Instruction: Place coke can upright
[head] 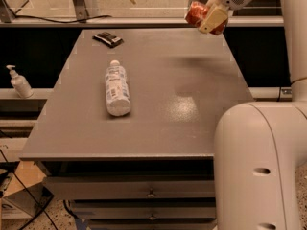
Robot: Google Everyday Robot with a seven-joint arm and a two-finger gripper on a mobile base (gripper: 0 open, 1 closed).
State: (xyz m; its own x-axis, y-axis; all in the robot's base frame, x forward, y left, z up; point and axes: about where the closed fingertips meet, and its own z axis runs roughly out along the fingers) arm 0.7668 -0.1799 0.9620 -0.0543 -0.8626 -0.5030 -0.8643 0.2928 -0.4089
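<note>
Coke can [194,12] is up in the air at the top right of the view, clear of the bench [168,104] and above its far right corner. The end effector [209,21] is closed around it: one cream-coloured finger [214,18] lies across the front of the coke can, with red showing on both sides of that finger. The can looks tilted rather than upright, though its exact lean is hard to read. A faint dark shadow falls on the grey bench top below and slightly left of it.

A clear plastic bottle [117,90] with a white-blue label lies on its side near the middle left of the bench, cap toward the far edge, well apart from the can. A flat black object [108,38] rests near the far left corner; what it is cannot be made out. Beside the bench on the left, on a lower ledge, stands a white pump dispenser [19,83]. Drawers [151,193] sit beneath the bench top. The robot's large white arm [259,166] fills the lower right foreground and runs up the right edge toward the end effector.
</note>
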